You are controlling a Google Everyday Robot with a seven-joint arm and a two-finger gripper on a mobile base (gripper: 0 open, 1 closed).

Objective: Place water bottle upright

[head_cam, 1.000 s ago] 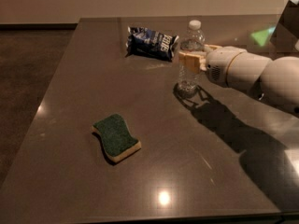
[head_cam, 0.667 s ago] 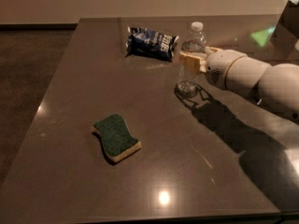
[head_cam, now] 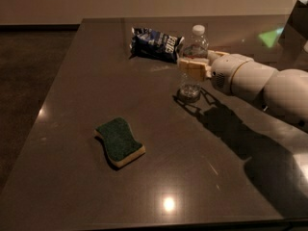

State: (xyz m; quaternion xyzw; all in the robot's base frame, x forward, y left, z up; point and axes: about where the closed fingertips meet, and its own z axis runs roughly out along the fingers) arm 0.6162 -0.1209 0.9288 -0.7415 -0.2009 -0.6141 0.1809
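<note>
The tool [head_cam: 191, 67] is releasing the water bottle [head_cam: 190, 84] around its middle, leaving it vertical so its base is meeting the desk [head_cam: 216, 177] flat. It is probably touching already, beside the snack bag [head_cam: 156, 43].

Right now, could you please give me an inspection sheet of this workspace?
Surface: dark glossy table, some light glare.
Job's things: water bottle upright, white cap on, towards the far edge.
Clutter: green sponge nearer the front; dark blue snack bag lying beside the bottle, apart from it.
Grippers: hand opening around the bottle's middle, reaching in from the picture's right.
Cables: nothing seen.
Surroundings: dark floor on the picture's left, pale wall behind.
</note>
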